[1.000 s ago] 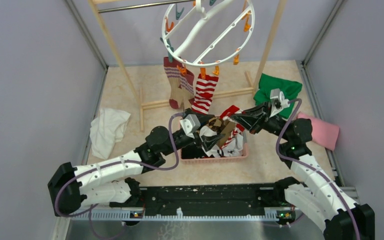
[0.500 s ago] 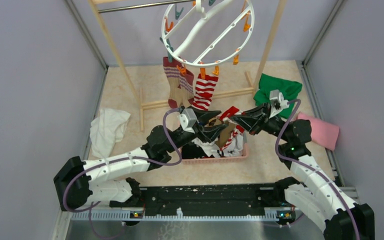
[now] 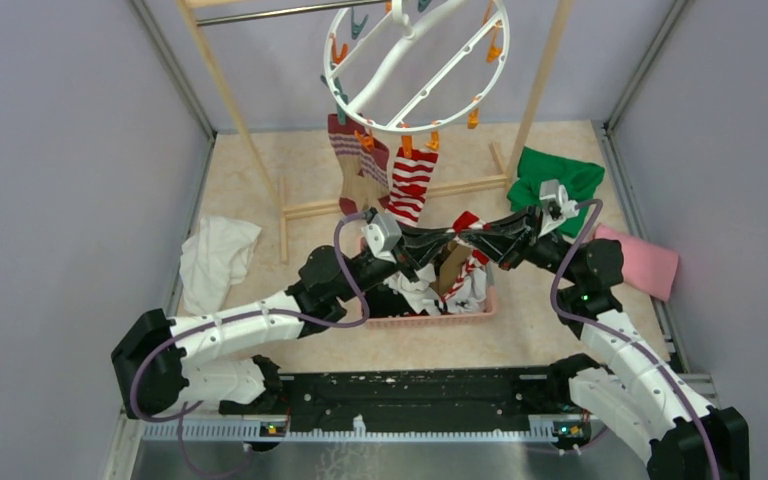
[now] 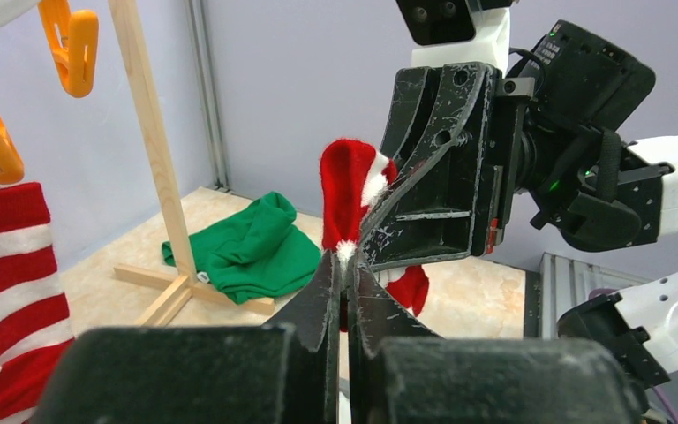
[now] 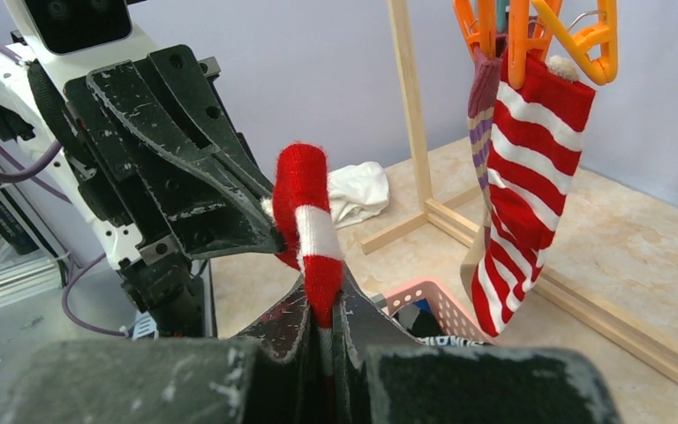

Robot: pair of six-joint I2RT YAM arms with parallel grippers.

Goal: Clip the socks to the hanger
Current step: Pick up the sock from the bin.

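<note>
You have one red-and-white sock (image 4: 346,185) held in the air over the pink basket (image 3: 430,318), mid-counter. Your right fingers (image 5: 287,327) are clamped on its body, and your left fingers (image 4: 318,291) are pinched together on its white-tipped end. This looks like a hand-over from right to left. Next, open your right fingers and keep the sock in your left.

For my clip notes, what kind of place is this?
Probably a walled robot test bench staged for laundry: grey panels, a peg hanger on a wooden rack, a basket of socks.
</note>
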